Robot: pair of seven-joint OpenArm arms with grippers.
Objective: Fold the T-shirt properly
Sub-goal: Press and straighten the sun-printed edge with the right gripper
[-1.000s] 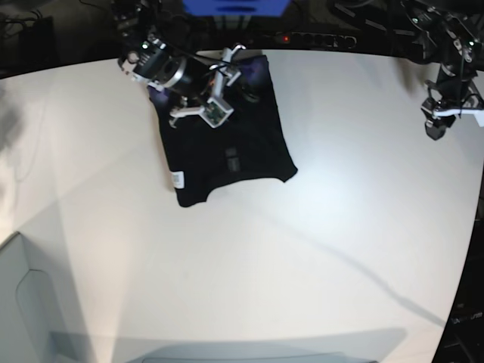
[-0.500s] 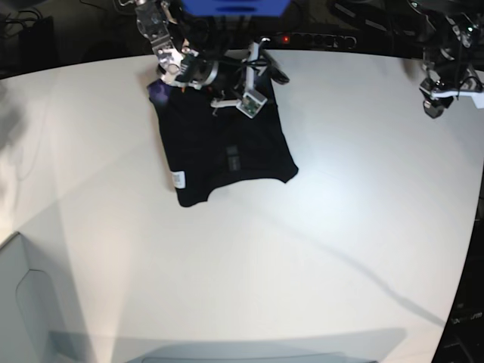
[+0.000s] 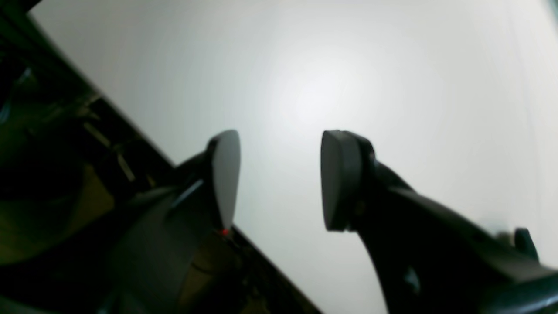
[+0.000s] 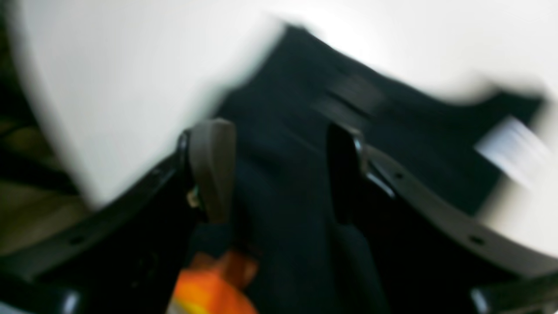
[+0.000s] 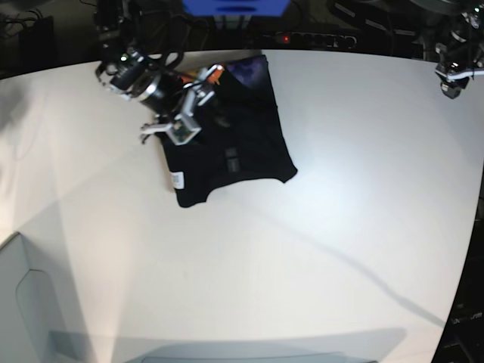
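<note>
While both pincers gape empty, the T-shirt (image 5: 227,147) lies lengthwise from the table's (image 5: 318,249) far edge.

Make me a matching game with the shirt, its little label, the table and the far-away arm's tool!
Things:
1. T-shirt
2. label
3. table
4. left tool

Descriptions:
A. small and white, near the shirt's front edge
B. open, over bare table
C. black, lying at the table's back
D. wide pale surface

Pairs: 1-C, 2-A, 3-D, 4-B
</note>
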